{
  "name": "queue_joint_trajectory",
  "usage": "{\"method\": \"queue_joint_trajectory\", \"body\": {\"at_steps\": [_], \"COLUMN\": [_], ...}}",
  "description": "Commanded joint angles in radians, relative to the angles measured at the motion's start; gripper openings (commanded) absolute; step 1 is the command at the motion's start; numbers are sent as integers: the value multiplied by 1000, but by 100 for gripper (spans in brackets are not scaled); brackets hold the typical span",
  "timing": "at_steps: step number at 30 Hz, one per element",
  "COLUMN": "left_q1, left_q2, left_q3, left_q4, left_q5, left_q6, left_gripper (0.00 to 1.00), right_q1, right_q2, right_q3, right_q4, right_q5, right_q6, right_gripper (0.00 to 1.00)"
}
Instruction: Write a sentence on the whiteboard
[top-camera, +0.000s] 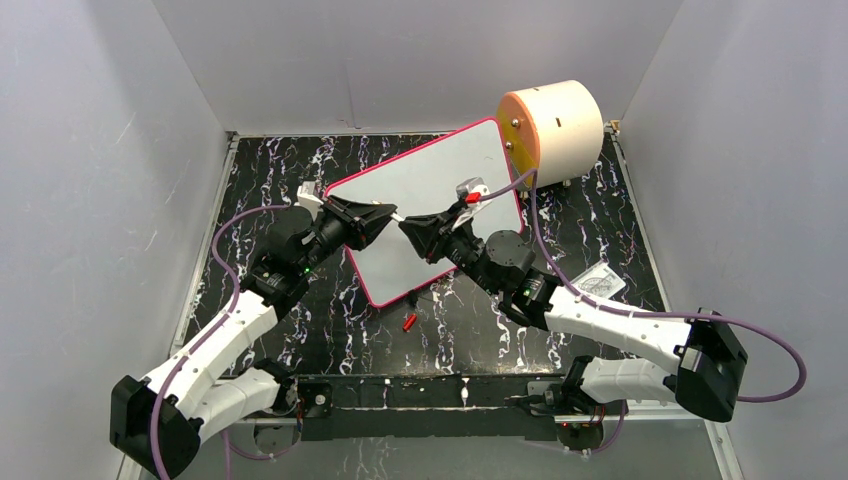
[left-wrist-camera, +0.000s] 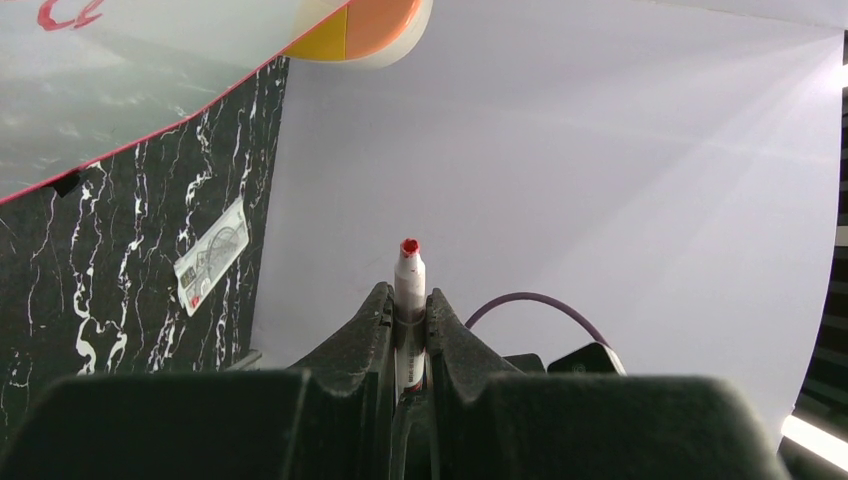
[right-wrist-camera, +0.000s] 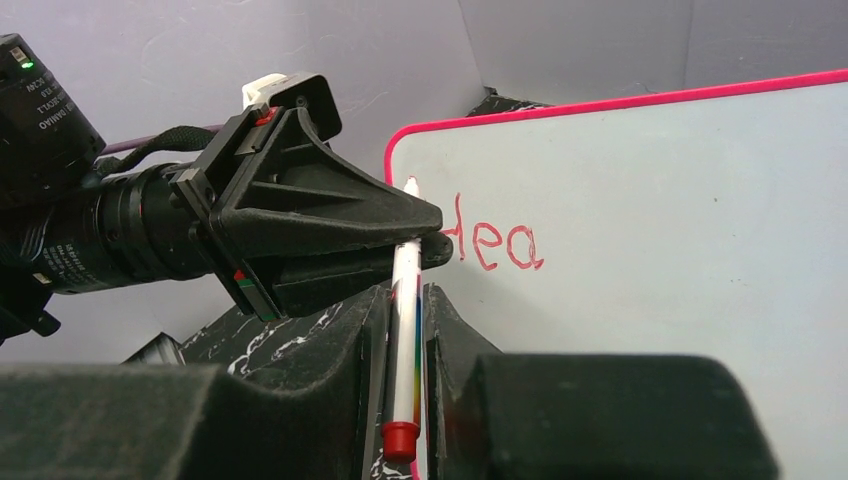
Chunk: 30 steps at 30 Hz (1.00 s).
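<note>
Left gripper (left-wrist-camera: 408, 300) clamps the marker (left-wrist-camera: 409, 272) over the whiteboard (top-camera: 420, 190); right gripper (right-wrist-camera: 405, 298) pinches it too, seemingly a handover, so right should release next.

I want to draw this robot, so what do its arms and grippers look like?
The left arm and right arm have white shells and chunky black joints. The left gripper and right gripper are black wedges. A purple cable loops along each arm, and tiny green lights glow near the wrists.

Left gripper (top-camera: 392, 214) clamped, tip-to-tip with right gripper (top-camera: 404, 226)
</note>
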Motion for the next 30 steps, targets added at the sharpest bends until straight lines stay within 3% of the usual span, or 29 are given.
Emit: {"method": "queue_joint_trajectory", "body": {"at_steps": [1,16,30], "left_q1": [-6,-6,-6], "left_q2": [-7,0,-4], "left_q3": [29,32,33], "left_q4": [28,38,32], "left_q5": [15,16,4], "left_q6": [-1,0,6], "left_gripper": [0,0,0], "right_q1": [-3,-7,-7], "right_q2": [0,6,6], "right_q3": [45,61,73], "right_q4": [58,27,-18], "right_q5": [-15,-57,-73], "right_q6": [-12,-26,-48], "right_gripper": [26,20,26]}}
